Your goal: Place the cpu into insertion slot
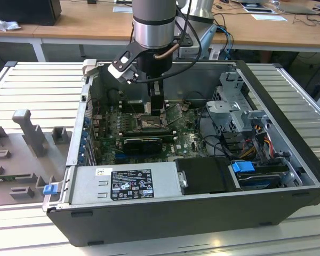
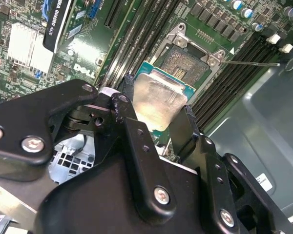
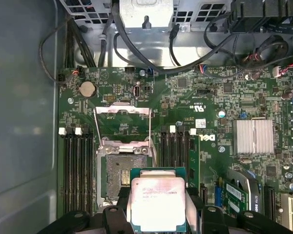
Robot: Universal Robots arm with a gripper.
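My gripper (image 2: 155, 108) is shut on the cpu (image 2: 154, 97), a flat square chip with a pale silver top and a green rim. Its black fingers (image 2: 129, 105) press on two opposite edges. In the first wrist view the cpu (image 3: 157, 202) hangs over one corner of the insertion slot (image 3: 119, 176), off-centre from it. The slot is a black square socket with its shiny metal frame (image 3: 123, 118) flipped open. Its thin lever (image 2: 249, 63) sticks out sideways. In the exterior view the gripper (image 1: 158, 111) reaches down into the open computer case just above the slot (image 1: 149, 125).
Long black memory slots (image 3: 78, 165) flank the socket on both sides. A ribbed silver heatsink (image 3: 254, 136) and a black expansion card (image 1: 142, 144) lie near it. The power-supply box (image 1: 128, 184), drive cage (image 1: 236, 109), loose cables (image 3: 136, 53) and case walls (image 1: 285, 114) close in the board.
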